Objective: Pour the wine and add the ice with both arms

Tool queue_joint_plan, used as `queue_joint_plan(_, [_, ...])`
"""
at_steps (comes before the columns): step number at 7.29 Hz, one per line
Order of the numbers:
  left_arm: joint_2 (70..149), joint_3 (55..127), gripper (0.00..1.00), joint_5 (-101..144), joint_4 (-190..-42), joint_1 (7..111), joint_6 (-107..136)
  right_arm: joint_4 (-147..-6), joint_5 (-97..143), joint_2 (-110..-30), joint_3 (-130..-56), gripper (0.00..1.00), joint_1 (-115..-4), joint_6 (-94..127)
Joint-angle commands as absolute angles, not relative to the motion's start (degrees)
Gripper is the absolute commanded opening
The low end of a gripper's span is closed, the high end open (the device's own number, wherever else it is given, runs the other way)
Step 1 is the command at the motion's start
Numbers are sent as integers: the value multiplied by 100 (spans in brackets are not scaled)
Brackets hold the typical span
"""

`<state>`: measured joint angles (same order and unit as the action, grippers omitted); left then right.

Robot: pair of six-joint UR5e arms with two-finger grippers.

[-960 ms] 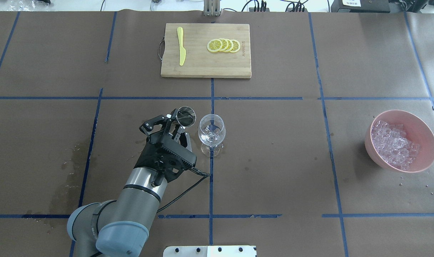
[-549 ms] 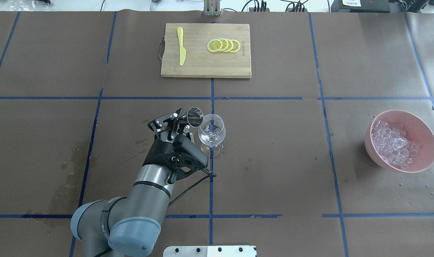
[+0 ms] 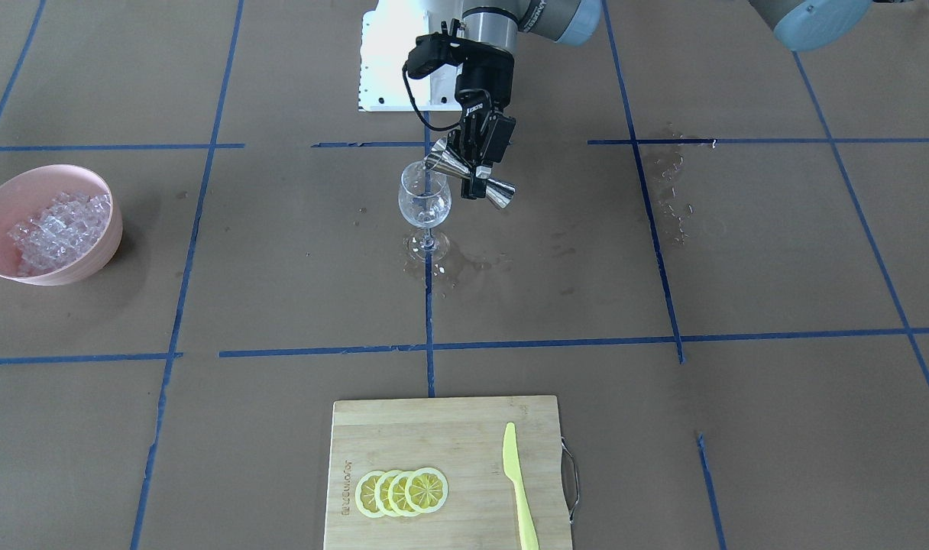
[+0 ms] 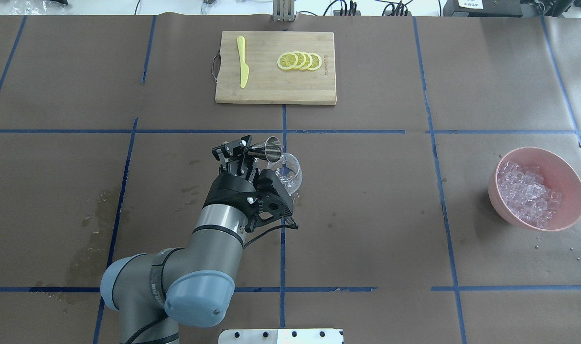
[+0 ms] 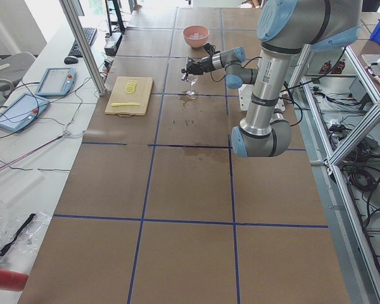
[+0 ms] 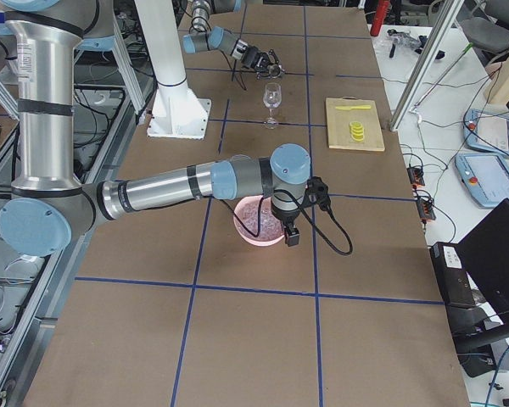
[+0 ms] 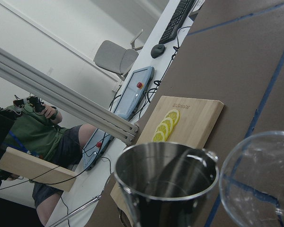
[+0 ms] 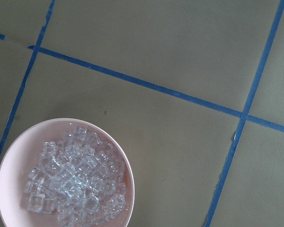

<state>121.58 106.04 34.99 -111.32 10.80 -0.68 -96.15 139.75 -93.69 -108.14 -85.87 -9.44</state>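
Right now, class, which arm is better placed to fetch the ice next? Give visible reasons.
Likely the right arm: it is by the pink bowl, and its wrist view looks down on the ice. The left end effector is shut on the jigger, tilted over the wine glass.

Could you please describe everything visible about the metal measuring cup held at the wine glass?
The jigger is shiny steel: two cones joined at a narrow waist, where the left gripper clamps it. It hangs steeply tilted, one open mouth over the rim of the wine glass, the other cone pointing away. No stream of liquid can be made out.
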Motion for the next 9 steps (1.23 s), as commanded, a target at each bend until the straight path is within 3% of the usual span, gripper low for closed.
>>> queue_joint_plan(1, [12182, 10626, 0, 3646, -10822, 1134, -867, -9615, 13975, -9369, -10811, 100, -8587, -940])
queue_joint_plan(9, [12604, 10705, 0, 3700, -9431, 1160, -2467, -9615, 13975, -9369, -10811, 100, -8587, -888])
